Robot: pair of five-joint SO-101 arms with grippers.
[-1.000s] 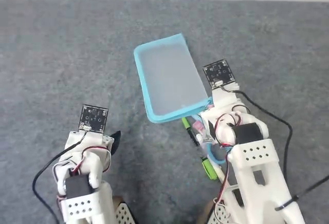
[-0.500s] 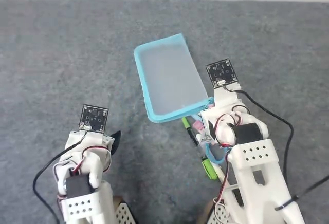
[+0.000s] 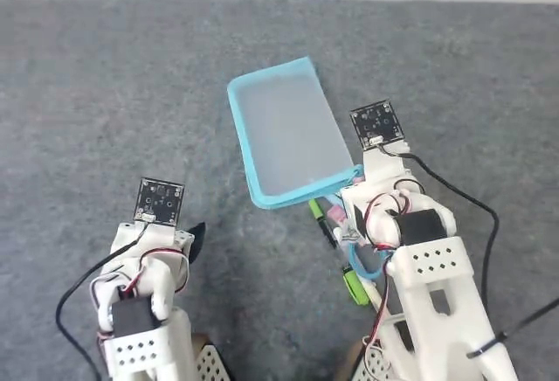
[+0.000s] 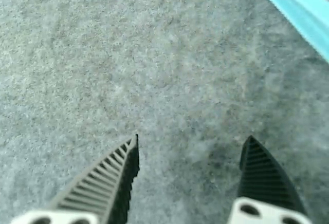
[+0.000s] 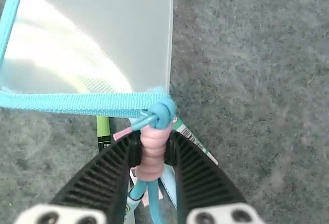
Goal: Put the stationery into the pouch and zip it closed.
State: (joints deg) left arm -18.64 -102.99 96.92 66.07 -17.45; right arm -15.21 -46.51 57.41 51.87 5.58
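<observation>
None of the stationery is lying inside the pouch (image 3: 286, 128), as far as its translucent face is letting me judge, so the task is looking barely begun. The filling is left to do, and the zipping after it.

At the left of the high view, the left gripper (image 4: 193, 142) is hanging low over the grey carpet (image 3: 105, 93). Its jaws are spread wide and holding nothing, well apart from the pouch. The pouch is lying flat in the middle, turquoise-edged, with one short edge facing the arms. Just beside that edge a green pen (image 3: 315, 209), some darker pens (image 3: 330, 228) and a green highlighter (image 3: 355, 286) are lying on the carpet, partly under the right arm. The right gripper (image 5: 153, 137) is sitting at the pouch's near right corner. Its jaws are closed down on the pink zip pull (image 5: 152, 157), which is hanging from a turquoise cord (image 5: 160, 113) knotted at that corner.

The high view is giving the layout, with the stationery outside and both arms near. The arm's own body is covering the grip from above, and the right wrist view is making that pinch plain. The left wrist view is confirming the wide, empty jaws and is catching a strip of the pouch's turquoise edge. Whether the zip is standing open or shut, I cannot tell
</observation>
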